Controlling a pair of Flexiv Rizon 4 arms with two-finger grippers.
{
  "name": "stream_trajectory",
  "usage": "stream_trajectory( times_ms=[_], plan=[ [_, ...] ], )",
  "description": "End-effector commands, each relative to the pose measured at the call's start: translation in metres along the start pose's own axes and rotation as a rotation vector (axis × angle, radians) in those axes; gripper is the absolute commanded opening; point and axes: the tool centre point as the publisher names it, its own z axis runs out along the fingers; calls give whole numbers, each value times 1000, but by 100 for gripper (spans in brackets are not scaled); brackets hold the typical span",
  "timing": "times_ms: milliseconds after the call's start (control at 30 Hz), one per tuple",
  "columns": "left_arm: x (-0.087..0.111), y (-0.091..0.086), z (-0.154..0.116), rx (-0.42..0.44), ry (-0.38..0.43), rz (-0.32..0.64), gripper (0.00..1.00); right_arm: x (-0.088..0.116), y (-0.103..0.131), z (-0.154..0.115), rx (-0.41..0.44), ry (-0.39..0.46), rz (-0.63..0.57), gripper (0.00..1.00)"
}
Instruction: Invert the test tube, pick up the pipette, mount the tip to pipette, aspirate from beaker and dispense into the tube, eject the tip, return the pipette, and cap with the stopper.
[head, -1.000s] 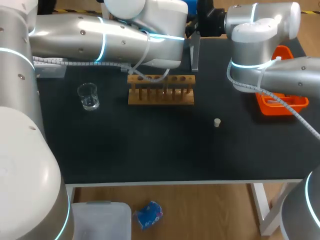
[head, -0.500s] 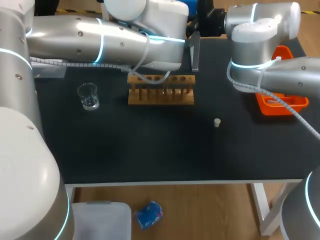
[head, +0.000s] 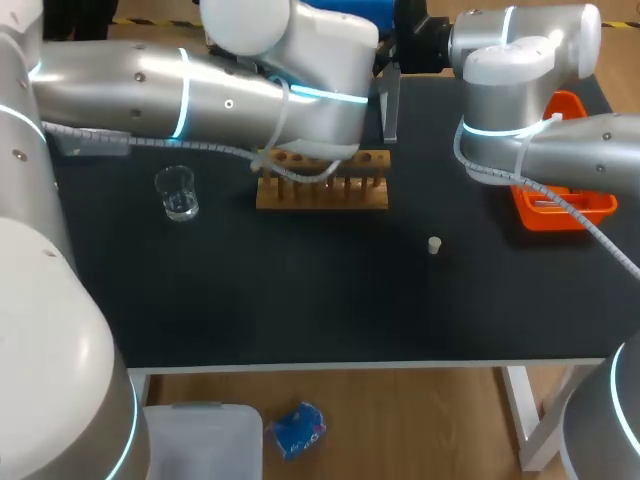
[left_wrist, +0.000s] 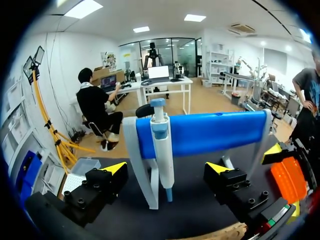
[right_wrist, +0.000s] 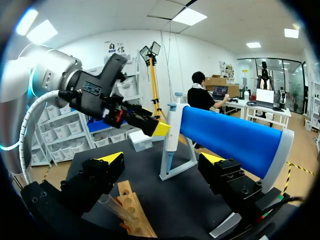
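Judged step: pipette return. On stand (left_wrist: 210, 132) pipette (left_wrist: 162, 150) hangs upright — handle exposed. Facing stand, left gripper (left_wrist: 166, 168) fingers apart, empty. Beside stand, right gripper (right_wrist: 161, 158) likewise apart. Near stand, test tube (right_wrist: 111, 206) in rack (right_wrist: 139, 221).

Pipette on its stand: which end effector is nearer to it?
Left. The left end effector sits just before the pipette; the right end effector is farther back.

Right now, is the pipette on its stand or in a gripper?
On its stand. In the left wrist view the pipette hangs upright from the blue stand, ahead of the open left gripper, untouched.
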Motion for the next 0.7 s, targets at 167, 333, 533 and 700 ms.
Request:
stream_trajectory(
  times_ms=[167, 333, 533, 700],
  plan=[
    [-11, 17, -32, 38, 166, 60, 100, 6, 3, -3, -1, 6, -9, 100],
    [-11, 24, -47, 49, 246, 132, 100, 13, 9, -17, -23, 43, -31, 100],
    [-6, 32, -67, 70, 421, 228, 100, 21, 11, -36, -17, 105, -60, 100],
    [1, 41, -84, 75, 604, 309, 100, 35, 7, -55, -24, 179, -87, 100]
  ],
)
